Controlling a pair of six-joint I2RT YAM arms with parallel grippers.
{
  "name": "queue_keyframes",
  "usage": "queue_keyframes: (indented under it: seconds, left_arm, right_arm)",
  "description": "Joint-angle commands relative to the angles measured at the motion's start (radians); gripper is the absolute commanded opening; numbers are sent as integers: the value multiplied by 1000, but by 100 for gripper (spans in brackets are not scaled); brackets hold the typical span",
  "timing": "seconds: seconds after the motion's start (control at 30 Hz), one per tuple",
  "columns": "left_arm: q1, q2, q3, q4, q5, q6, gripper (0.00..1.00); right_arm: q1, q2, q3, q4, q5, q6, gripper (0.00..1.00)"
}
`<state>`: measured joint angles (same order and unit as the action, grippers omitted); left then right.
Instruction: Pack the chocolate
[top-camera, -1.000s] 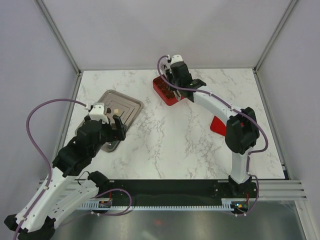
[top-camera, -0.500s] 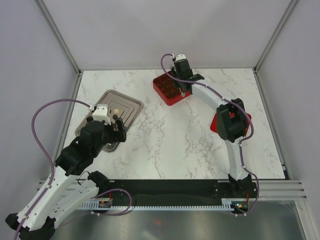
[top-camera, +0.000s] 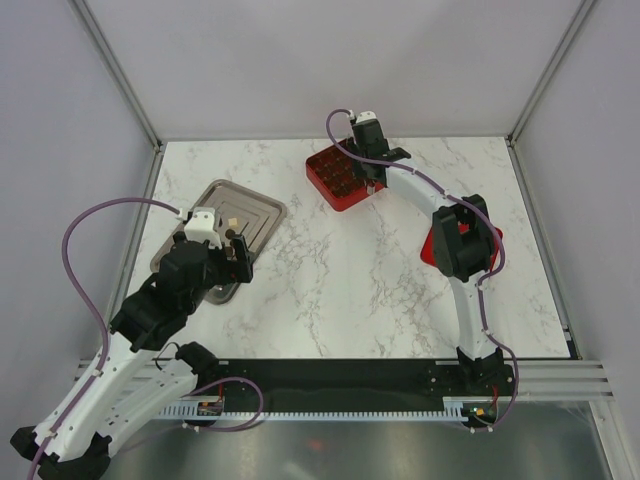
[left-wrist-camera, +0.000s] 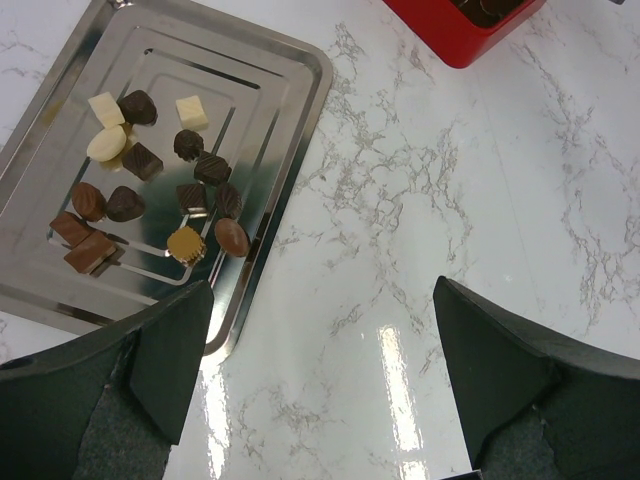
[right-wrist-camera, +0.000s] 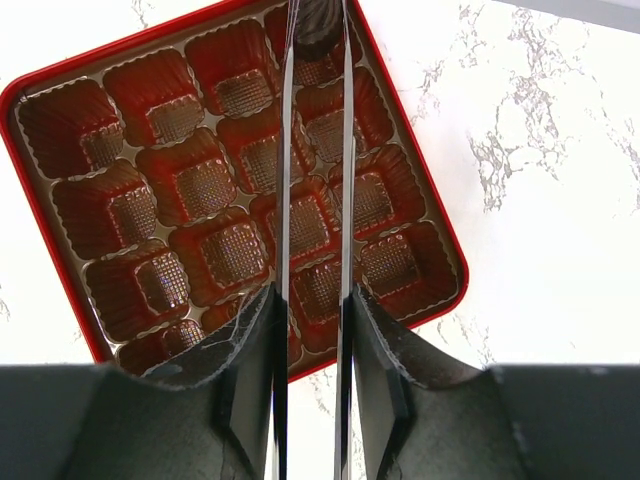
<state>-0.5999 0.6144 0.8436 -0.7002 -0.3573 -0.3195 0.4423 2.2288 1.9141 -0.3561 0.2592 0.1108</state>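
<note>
Moved: our right claw (right-wrist-camera: 313, 310) slid over the red square box (right-wrist-camera: 215, 250) | pinches thin metal tongs (right-wrist-camera: 285, 200), dark piece (right-wrist-camera: 315, 20) at tip | left claw (left-wrist-camera: 320, 340) wide open | most chocolate (left-wrist-camera: 142, 160) sits on silver tray (left-wrist-camera: 250, 110), box nearly empty

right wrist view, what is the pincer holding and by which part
The right pincer grips a pair of tongs, pressing both blades from outside at their near end; a dark chocolate sits pinched between the far tips.

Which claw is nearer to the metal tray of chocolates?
Left: the left claw hovers at the tray's edge; the right claw, gripping tongs, is over the red box.
</note>
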Motion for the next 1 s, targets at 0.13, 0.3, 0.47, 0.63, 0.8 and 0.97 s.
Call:
queue_keyframes:
  seconds: [0.13,0.3,0.47,0.63,0.8,0.97]
  left_arm:
    - [2,-1,-8,50,-8,33,100]
    - [2,-4,-9,48,-9,31,100]
    - [2,-8,-11,51,-23,33,100]
    - [2,-31,-14,51,-28,33,100]
    - [2,-71,-18,64,-22,36,100]
    - [2,-137,-26,87,-9,43,100]
  right_arm:
    - [-4,8,49,31,0,-13,46]
    - [-7,-12,56,28,-3,-22,48]
    - [-8,-61,45,22,-23,-19,48]
    - [1,-155,-18,25,-86,18,46]
    - [70,-225,-92,40,-90,18,46]
    - [174,-248,-142,69,-103,12,46]
